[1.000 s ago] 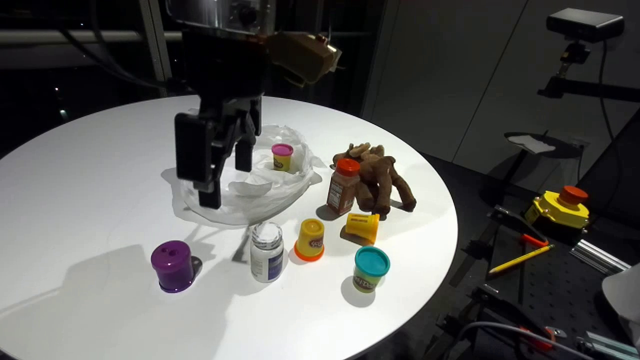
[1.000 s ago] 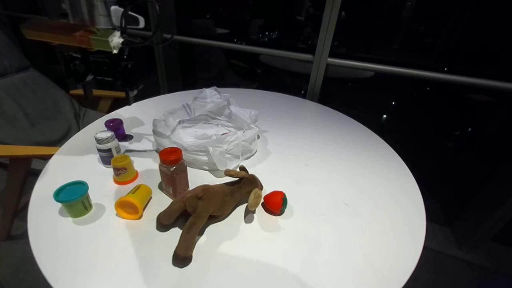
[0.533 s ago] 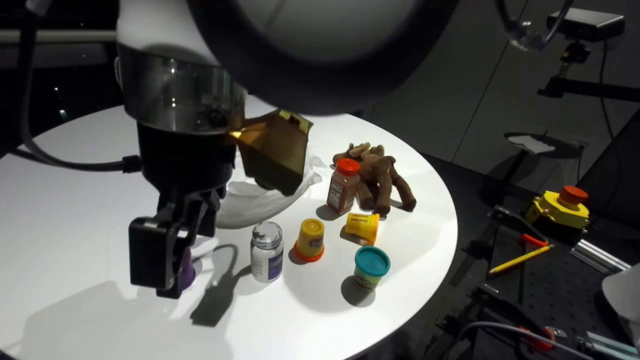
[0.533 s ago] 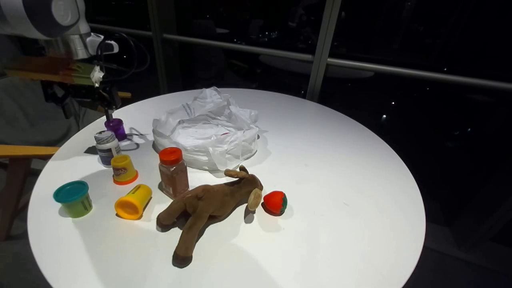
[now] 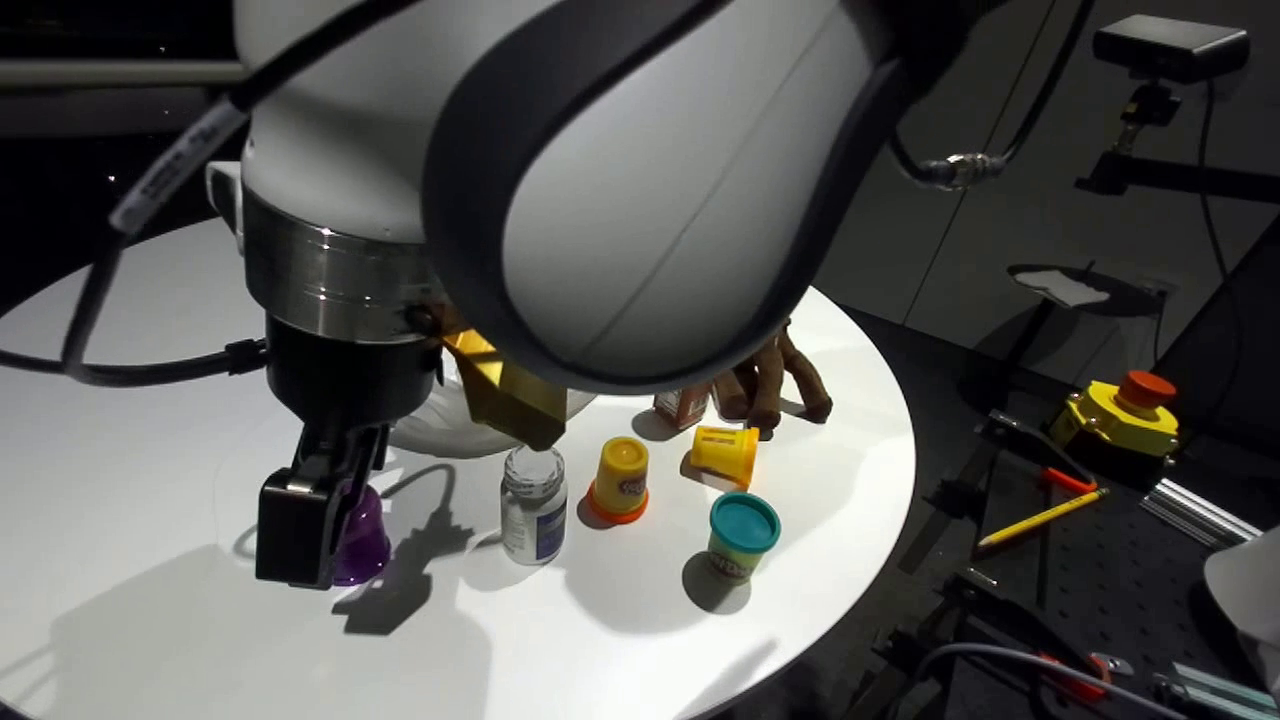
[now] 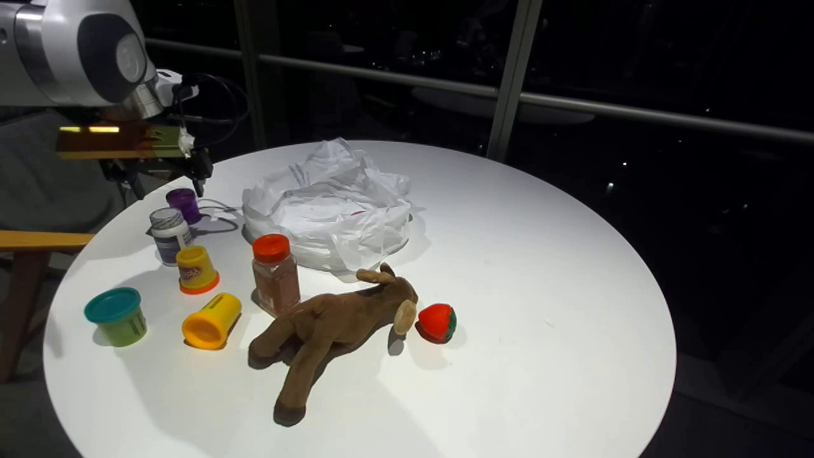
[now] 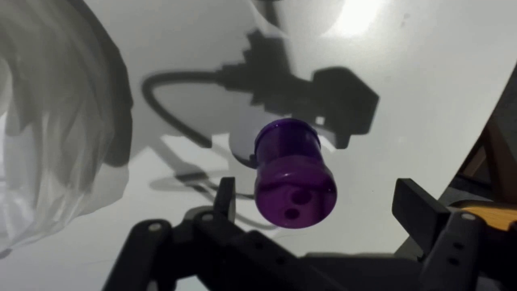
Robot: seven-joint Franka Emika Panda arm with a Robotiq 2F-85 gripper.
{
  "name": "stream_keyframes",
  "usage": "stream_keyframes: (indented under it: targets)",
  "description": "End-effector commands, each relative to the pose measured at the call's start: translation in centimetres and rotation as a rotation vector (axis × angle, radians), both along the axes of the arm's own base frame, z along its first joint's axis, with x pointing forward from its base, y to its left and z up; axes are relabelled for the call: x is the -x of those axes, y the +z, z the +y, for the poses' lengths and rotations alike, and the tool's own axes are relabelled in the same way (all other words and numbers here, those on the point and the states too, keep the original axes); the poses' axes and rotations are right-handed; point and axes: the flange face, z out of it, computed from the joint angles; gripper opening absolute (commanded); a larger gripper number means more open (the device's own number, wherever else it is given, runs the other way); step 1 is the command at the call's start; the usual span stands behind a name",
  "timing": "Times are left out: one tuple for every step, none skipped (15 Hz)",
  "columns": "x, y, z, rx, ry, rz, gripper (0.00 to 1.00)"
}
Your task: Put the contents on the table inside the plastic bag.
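Wrist view — fingers (image 7: pixel 418 214) wide apart, empty — purple container (image 7: pixel 295 173) shows between them, nearer one.

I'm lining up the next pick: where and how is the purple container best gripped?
Grip the purple container, I'd judge, by its upper walls from above: it stands upright and round, holed top facing up, and open fingers flank it in the wrist view.

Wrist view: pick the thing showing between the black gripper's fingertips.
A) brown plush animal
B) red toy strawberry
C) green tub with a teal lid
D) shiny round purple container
D: the shiny round purple container shows between the spread fingertips of the black gripper, with a gap on either side.
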Motion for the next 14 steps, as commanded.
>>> stream_keyframes:
  targets:
    - [-1.3,-0.3,0.5,0.006,0.028,-0.064,1.0]
    - [-1.4,-0.6,0.4,0.012,0.032,-0.065,1.0]
    - [-1.4,-0.9,0.3,0.019,0.032,-0.058,0.75]
    - [-1.5,-1.2,0.2,0.022,0.031,-0.052,0.74]
    - [-1.6,-1.5,0.2,0.026,0.028,-0.042,0.67]
    - [-1.7,-1.7,0.1,0.029,0.025,-0.046,0.56]
    - [-1.8,-1.7,0.1,0.03,0.022,-0.044,0.48]
    - [-2.0,-1.5,0.1,0.027,0.017,-0.039,0.38]
    - [-2.1,-1.1,0.1,0.025,0.015,-0.041,0.31]
    - [-2.4,-0.3,0.2,0.025,0.012,-0.05,0.23]
    - [-2.8,0.7,0.4,0.028,0.012,-0.063,0.19]
    - [-3.2,2.2,0.6,0.03,0.01,-0.075,0.19]
    - [-3.6,3.5,0.8,0.034,0.004,-0.082,0.19]
    - [-4.1,5.2,0.8,0.045,-0.002,-0.089,0.19]
